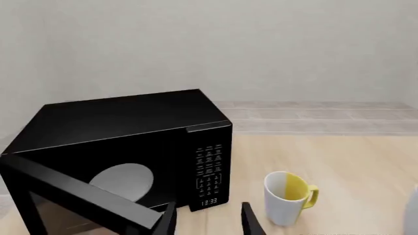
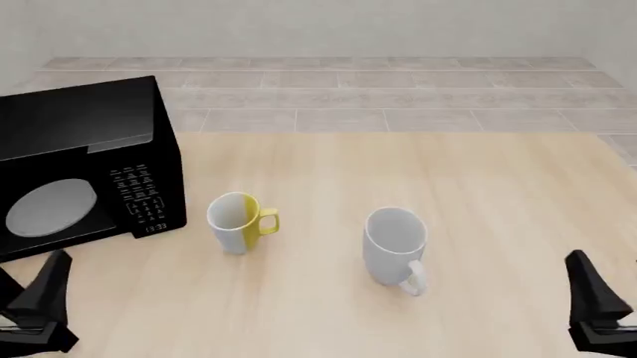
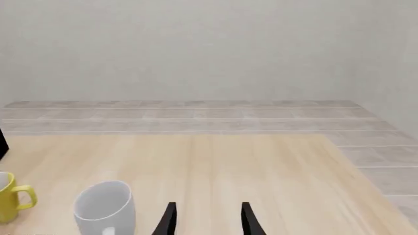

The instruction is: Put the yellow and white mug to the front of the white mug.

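In the front view the left pincer (image 2: 38,302) sits at the lower left corner of the frame and the right pincer (image 2: 597,306) at the lower right corner, both low near the table's (image 2: 478,194) near edge. In each wrist view the two dark fingertips stand apart with bare table between them, so both pincers are open and hold nothing.

Up and right of the left pincer, left of the frame's centre, the yellow and white mug (image 2: 239,222) stands upright on the table, its yellow handle pointing right. Right of it, near the centre and clearly apart from it, the white mug (image 2: 395,245) stands upright, its loop handle turned toward the lower edge of the frame. The white mug lies a little lower in the frame than the smaller mug.

At the upper left, a black microwave (image 2: 89,168) stands with its door open, a pale round plate (image 2: 50,207) showing inside, the yellow and white mug near its keypad side.
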### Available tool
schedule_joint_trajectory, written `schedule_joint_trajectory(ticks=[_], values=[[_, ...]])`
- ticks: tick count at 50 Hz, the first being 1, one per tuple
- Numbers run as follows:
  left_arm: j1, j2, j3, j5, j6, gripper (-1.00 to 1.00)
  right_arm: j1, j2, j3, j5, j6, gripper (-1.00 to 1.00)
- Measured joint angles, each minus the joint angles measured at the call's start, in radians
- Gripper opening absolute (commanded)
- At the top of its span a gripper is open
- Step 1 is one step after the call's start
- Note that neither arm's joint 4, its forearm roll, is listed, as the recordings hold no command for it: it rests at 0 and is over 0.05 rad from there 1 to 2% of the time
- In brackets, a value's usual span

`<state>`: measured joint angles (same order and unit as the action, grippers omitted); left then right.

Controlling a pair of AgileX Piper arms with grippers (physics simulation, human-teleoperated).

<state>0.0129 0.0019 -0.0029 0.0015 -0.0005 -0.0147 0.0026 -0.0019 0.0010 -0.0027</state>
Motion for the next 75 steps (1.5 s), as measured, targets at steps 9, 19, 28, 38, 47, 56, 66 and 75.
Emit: schedule_joint_trajectory(ticks=[9, 19, 28, 38, 47, 56, 66, 75], values=[[-0.008, 0.003, -0.001, -0.002, 0.0, 1.0, 0.009, 0.004, 0.0, -0.004, 0.002, 1.0], [-0.014, 0.005, -0.001, -0.003, 0.001, 1.0, 0.016, 0.017, 0.002, -0.019, 0.003, 1.0], [-0.017, 0.005, -0.003, -0.001, 0.0, 1.0, 0.018, 0.019, 0.002, -0.022, 0.006, 1.0], [-0.018, 0.004, -0.003, 0.0, 0.002, 1.0, 0.042, 0.032, -0.039, -0.021, 0.031, 1.0], [-0.018, 0.004, -0.003, -0.001, 0.003, 1.0, 0.102, 0.13, -0.129, -0.035, 0.01, 1.0], [-0.018, 0.006, -0.002, -0.003, 0.003, 1.0, 0.199, 0.273, -0.235, -0.056, -0.019, 1.0], [-0.019, 0.008, -0.001, -0.005, 0.004, 1.0, 0.331, 0.442, -0.398, -0.049, -0.056, 1.0], [-0.019, 0.008, 0.0, -0.006, 0.004, 1.0, 0.449, 0.601, -0.581, 0.011, -0.142, 1.0]])
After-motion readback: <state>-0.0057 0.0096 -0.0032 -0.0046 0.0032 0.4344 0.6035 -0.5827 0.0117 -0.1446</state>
